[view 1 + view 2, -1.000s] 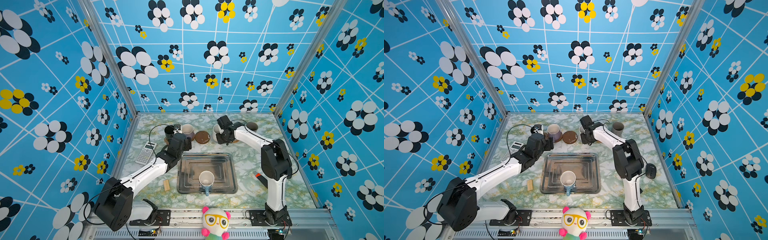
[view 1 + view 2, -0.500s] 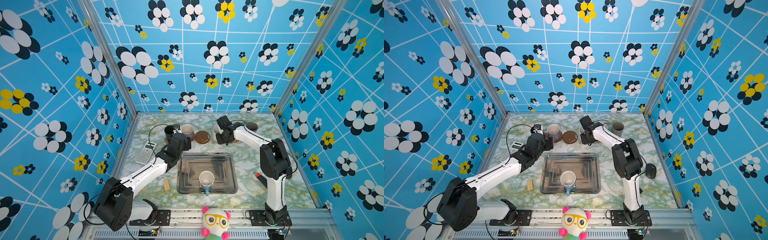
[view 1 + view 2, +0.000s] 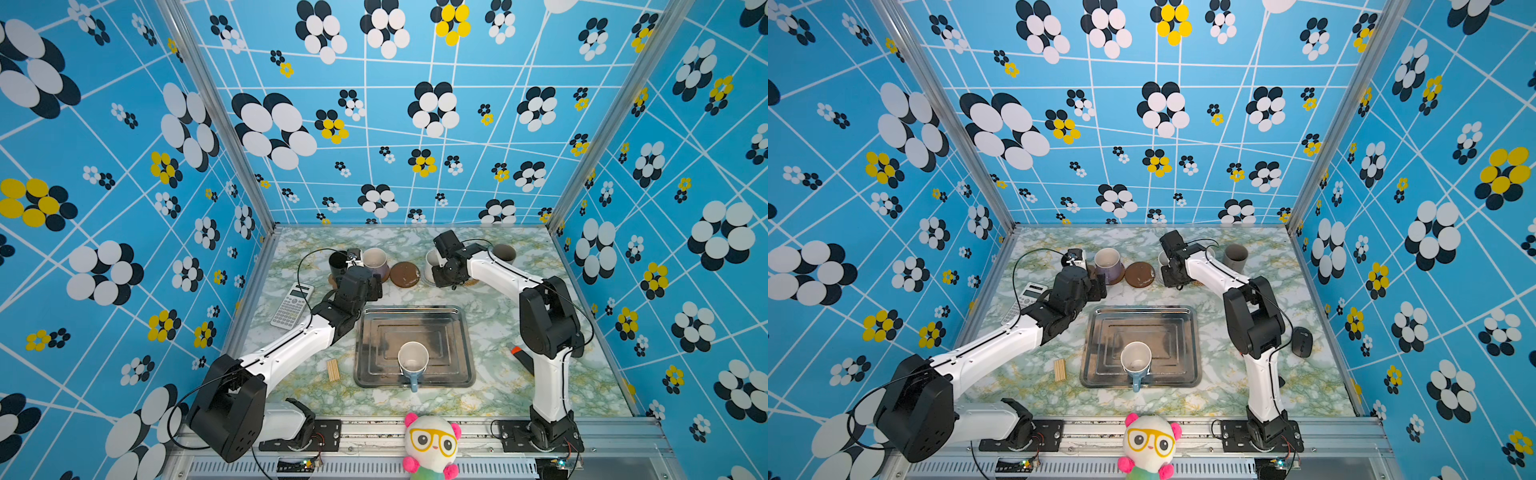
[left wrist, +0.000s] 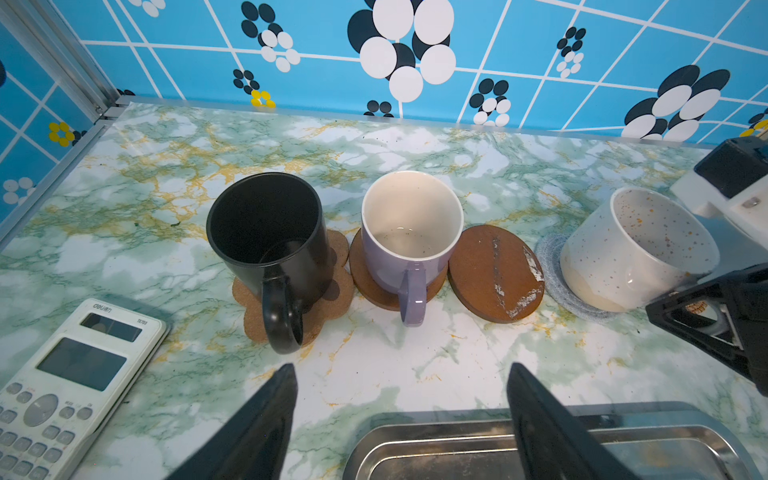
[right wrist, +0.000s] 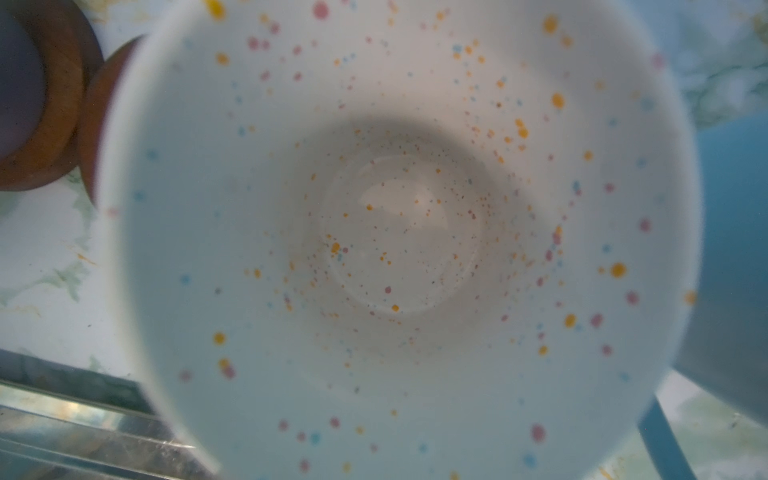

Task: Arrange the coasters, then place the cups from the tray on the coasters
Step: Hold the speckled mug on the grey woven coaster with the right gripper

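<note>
While the right claw (image 3: pixel 449 279) sits against the white speckled ceramic mug (image 4: pixel 636 253), I can't tell if it's clamped or released. Its wrist camera looks straight down into the mug and shows no fingers. The left wrist view shows only one black finger just beside the mug wall.

The mug is directly under the claw and looks seated on the grey-blue woven round coaster (image 4: pixel 548 270), which shows past it on the left-arm side. Long axis upright, mouth up. Handle hidden, I'd guess on the claw's side.

Step as I read it: setting this mug down. Next move calls for a clean release and a straight lift clear of the rim, without dragging it off the coaster.

Outward from the claw toward the left arm:
- bare dark brown round coaster (image 4: pixel 494 274), just beside
- lavender glazed mug (image 4: pixel 407 249) on a second dark brown disc (image 4: pixel 365 282)
- black mug (image 4: pixel 266 232) on the tan paw-shaped cork coaster (image 4: pixel 247 297)

Both handles point toward the arm bases. On the claw's other side, near, is a grey mug (image 3: pixel 503 251).

Left claw (image 4: pixel 401 374) hovers wide open and empty, base-ward of the lavender mug.

Well apart from the right claw, base-ward, is the shallow stainless-steel tray (image 3: pixel 444 328) with one light blue mug (image 3: pixel 412 359). It's upright, handle toward the bases. I judge it's the last one, bound for the bare disc.
</note>
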Tool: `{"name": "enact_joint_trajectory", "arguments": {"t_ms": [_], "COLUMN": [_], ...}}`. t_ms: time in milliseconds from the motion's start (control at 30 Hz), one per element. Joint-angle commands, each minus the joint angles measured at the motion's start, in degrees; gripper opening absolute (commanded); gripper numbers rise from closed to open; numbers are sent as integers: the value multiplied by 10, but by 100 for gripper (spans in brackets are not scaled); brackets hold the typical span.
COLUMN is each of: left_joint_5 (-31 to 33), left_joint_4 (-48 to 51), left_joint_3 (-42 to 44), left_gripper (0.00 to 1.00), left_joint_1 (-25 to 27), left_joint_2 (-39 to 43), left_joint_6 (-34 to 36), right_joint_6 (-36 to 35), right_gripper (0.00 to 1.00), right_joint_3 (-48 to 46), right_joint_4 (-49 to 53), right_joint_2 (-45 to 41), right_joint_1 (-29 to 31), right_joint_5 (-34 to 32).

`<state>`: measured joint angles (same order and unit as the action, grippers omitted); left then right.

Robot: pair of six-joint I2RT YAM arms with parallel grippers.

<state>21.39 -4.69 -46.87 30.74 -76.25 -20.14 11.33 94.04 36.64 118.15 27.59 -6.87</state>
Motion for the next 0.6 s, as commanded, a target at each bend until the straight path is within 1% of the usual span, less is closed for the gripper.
{"name": "enact_joint_trajectory", "arguments": {"t_ms": [0,567], "left_joint_5": [-2,-3], "left_joint_4": [6,6], "left_joint_3": [10,9], "left_gripper": [80,80], "left_joint_1": [-4,-5], "left_joint_2": [15,15], "left_joint_6": [-4,-4], "right_joint_6": [-2,0], "right_gripper": [0,0], "right_joint_3": [30,35], "right_joint_4": [-21,-10], "right_joint_2": [0,11], "right_joint_1": [-3,-4], "right_joint_5": [-9,-10]}}
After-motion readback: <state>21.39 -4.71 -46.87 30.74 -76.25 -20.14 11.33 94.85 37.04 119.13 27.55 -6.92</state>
